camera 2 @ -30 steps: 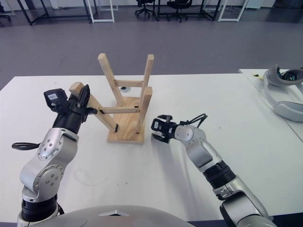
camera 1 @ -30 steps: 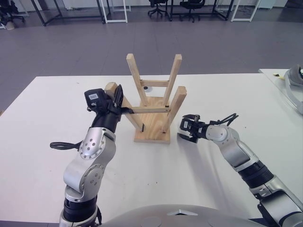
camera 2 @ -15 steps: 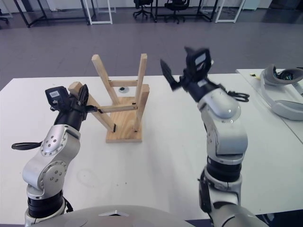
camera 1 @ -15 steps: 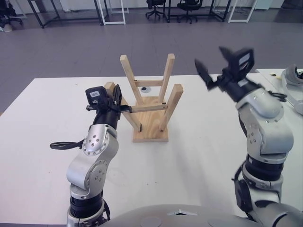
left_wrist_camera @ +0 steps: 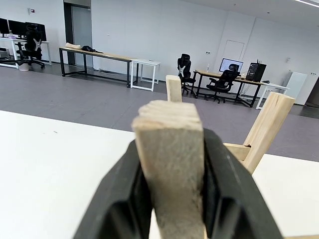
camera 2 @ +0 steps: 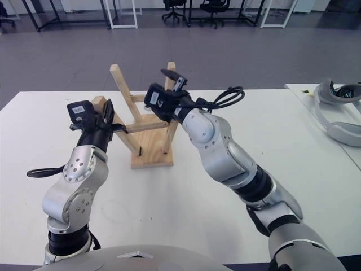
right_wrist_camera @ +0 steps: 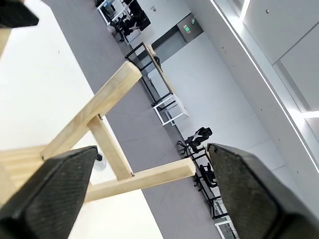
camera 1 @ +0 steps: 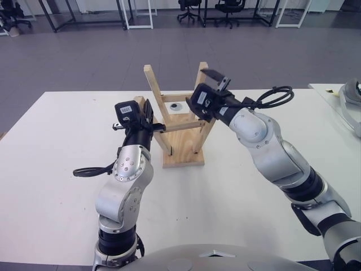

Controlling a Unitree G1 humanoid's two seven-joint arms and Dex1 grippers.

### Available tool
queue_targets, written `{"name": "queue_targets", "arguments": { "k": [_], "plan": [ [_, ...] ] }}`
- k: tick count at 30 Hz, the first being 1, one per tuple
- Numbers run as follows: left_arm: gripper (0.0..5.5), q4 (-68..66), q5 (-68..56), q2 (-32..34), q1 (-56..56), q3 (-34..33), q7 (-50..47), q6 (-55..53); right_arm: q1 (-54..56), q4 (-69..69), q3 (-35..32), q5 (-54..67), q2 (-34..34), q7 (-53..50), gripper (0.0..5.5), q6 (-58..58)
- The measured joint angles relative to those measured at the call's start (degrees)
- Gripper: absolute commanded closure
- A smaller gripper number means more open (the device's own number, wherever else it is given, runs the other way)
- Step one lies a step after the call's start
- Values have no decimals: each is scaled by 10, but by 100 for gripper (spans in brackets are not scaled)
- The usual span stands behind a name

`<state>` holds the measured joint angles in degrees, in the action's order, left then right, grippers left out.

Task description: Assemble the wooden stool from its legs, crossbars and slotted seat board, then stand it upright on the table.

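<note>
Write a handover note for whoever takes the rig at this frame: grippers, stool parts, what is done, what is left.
Left gripper: shut on the near left leg, close to its upper end.
Right gripper: open, holding nothing, raised by the right-hand legs.
Stool: upside down on the table, seat board flat, four legs up, crossbars between them.
Done: assembly looks complete.
Left: flip the stool and stand it upright on the table.
</note>
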<state>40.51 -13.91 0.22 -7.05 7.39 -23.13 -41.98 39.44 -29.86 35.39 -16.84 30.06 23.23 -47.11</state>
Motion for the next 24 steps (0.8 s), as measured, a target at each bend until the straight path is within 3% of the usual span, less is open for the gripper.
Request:
{"name": "queue_targets", "arguments": {
  "k": [3, 7, 24],
  "plan": [
    [447, -2, 26, -14, 1, 19, -4, 0, -8, 16, 50, -43, 16, 31, 139, -6],
    [447, -1, 48, -29, 5, 44, -9, 0, -4, 10, 70, -79, 30, 66, 139, -19],
    [445, 2, 34, -33, 39, 53, -23, 51, -41, 5, 67, -116, 7, 78, 139, -40]
  ]
}}
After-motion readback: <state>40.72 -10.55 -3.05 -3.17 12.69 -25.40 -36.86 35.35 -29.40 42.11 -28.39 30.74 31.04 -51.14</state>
